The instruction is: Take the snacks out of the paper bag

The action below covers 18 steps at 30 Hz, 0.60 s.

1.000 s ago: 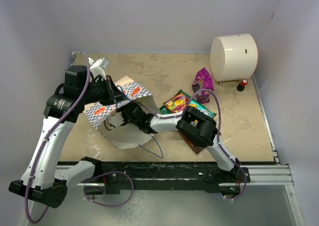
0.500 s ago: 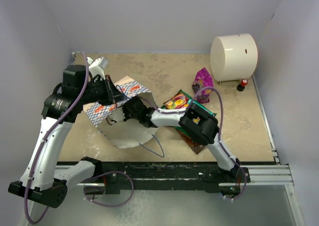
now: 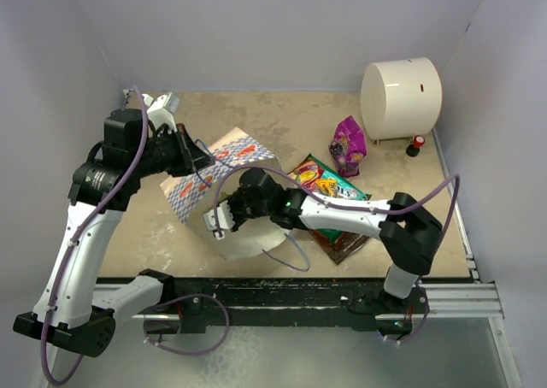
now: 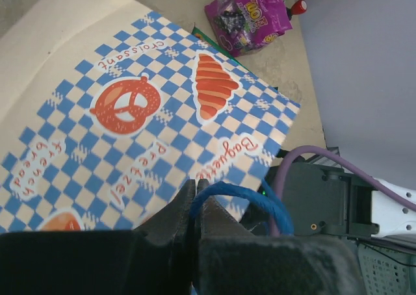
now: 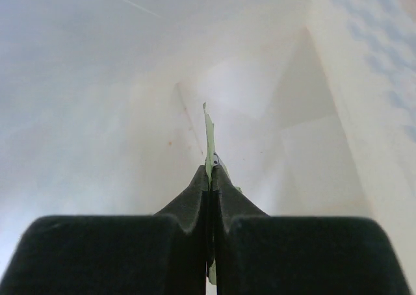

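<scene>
The paper bag, white with a blue-white checkered band, lies tilted with its white mouth toward the near edge. My left gripper is shut on its blue cord handle and holds that end up; the checkered side fills the left wrist view. My right gripper is at the bag's mouth, shut on the edge of a thin pale green packet, with the bag's white inside all around. A pile of colourful snacks lies right of the bag. A magenta pouch stands farther back and shows in the left wrist view.
A large cream cylinder stands at the back right with a small red-capped object beside it. Grey walls close in the table on three sides. The right forearm lies across the snack pile.
My right gripper has drawn back from deep in the bag to its mouth and its elbow has swung right. My left gripper has lifted and turned the bag a little.
</scene>
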Available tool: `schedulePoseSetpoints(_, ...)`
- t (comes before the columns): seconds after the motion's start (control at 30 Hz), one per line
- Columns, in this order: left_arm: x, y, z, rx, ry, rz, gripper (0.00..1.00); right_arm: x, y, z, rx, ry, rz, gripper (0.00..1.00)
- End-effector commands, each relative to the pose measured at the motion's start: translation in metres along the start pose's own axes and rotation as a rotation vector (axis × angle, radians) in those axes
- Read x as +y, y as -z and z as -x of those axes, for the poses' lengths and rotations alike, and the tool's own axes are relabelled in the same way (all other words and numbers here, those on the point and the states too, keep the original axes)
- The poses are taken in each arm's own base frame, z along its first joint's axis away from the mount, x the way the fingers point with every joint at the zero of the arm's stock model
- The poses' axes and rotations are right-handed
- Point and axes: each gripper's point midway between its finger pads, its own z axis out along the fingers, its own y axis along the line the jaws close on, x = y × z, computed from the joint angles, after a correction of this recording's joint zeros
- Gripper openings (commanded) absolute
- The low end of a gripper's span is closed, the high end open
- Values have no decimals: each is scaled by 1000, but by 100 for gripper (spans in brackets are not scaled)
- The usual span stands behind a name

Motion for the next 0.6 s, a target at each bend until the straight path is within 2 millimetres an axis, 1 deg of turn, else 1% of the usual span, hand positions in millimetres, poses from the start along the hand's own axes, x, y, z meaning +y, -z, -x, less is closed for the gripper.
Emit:
schedulePoseSetpoints(0.0, -13, 4, 22, -82, -1, -34, 0, 30, 16, 25, -131, -51, 112, 0)
schedulePoseSetpoints(0.07, -15, 3, 24, -87, 0, -49, 0, 40, 15, 22, -108, -66, 147, 0)
schedulePoseSetpoints(0.13, -15, 1, 26, -87, 3, -49, 0, 45, 16, 21, -95, -75, 162, 0)
schedulePoseSetpoints(0.2, -16, 0, 29, -90, 1, -48, 0, 48, 20, 25, -101, -78, 173, 0)
schedulePoseSetpoints(0.27, -18, 0, 33, -96, -1, -50, 0, 48, 29, 32, -121, -76, 180, 0)
schedulePoseSetpoints(0.4, -23, -2, 44, -110, -7, -52, 0, 49, 57, 57, -194, -38, 222, 0)
schedulePoseSetpoints(0.53, -25, -2, 55, -124, -11, -39, 0, 44, 96, 83, -258, 13, 226, 0)
schedulePoseSetpoints(0.57, -23, -3, 57, -128, -13, -30, 0, 42, 110, 93, -286, 19, 221, 0)
